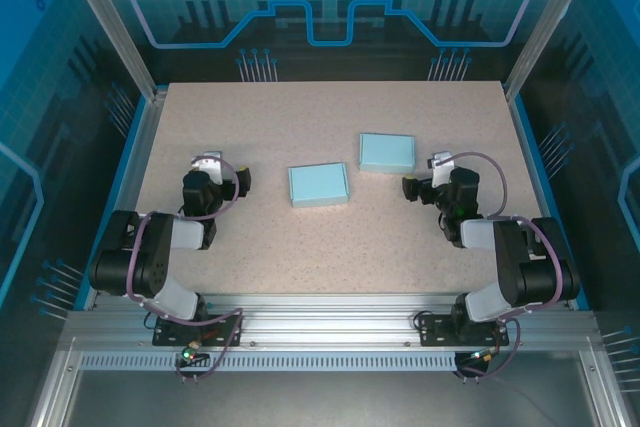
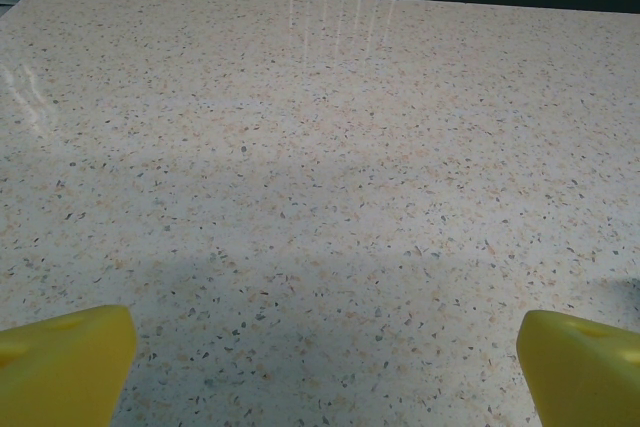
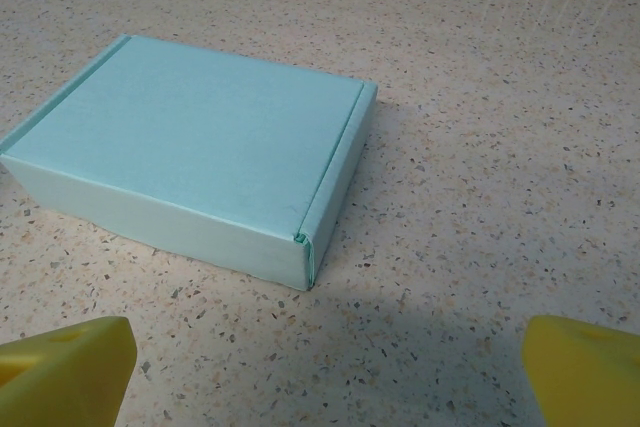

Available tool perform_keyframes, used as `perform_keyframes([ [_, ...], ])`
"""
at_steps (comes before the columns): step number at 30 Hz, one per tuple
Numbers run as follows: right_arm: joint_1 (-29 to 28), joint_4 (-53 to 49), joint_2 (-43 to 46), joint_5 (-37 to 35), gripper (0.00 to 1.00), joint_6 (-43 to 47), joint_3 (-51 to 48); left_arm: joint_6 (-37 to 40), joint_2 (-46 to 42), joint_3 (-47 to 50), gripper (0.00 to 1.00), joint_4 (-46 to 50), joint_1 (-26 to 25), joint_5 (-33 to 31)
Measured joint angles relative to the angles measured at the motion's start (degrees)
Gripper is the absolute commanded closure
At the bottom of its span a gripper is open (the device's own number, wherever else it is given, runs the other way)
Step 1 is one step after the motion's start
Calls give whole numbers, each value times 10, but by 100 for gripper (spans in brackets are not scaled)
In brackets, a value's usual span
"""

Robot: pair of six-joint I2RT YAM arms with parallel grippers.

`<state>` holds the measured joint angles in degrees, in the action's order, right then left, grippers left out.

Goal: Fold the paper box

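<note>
Yellow-tipped, the right hand (image 3: 320, 372) stands wide open and empty, facing the right paper box (image 3: 190, 167). The left hand (image 2: 320, 367) gapes over bare bench (image 2: 320, 147). Both closed boxes lie flat mid-bench, long axes roughly left-right, the left paper box (image 1: 318, 185) nearer.

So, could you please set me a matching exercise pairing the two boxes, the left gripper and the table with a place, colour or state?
Things:
1. left gripper
2. left box
3. right box
4. table

Descriptions:
a. speckled beige
b. pale blue, farther back
c. open, holding nothing
d. pale blue, nearer the front

Pairs: 1-c, 2-d, 3-b, 4-a.
</note>
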<state>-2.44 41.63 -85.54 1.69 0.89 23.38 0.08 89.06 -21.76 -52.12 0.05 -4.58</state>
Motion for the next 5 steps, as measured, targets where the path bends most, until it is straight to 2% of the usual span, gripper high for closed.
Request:
perform_keyframes([
  [5, 0, 0, 0, 0, 0, 0, 0, 0, 0, 0, 1, 0, 0, 0],
])
